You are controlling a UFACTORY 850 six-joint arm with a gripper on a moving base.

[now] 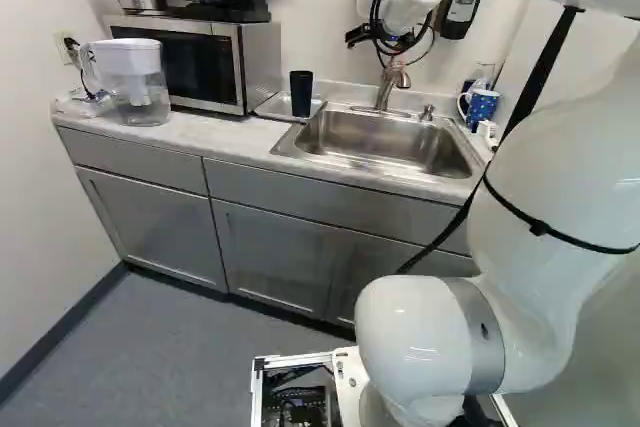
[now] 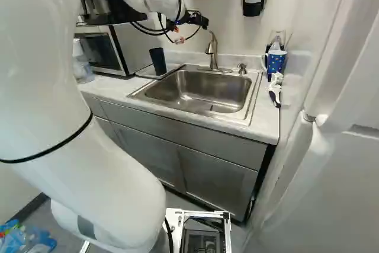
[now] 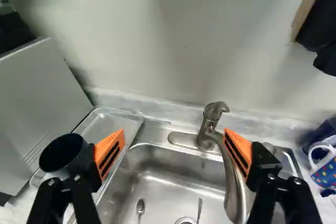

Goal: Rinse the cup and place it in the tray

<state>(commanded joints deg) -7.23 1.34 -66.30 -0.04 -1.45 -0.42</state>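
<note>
Jaws apart; one partly hides the cup.

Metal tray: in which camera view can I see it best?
The wrist view, because it looks down into the metal tray from nearer, though the dark cup and end effector hide part. Both base views show the tray smaller and flatter, partly behind the cup.
</note>
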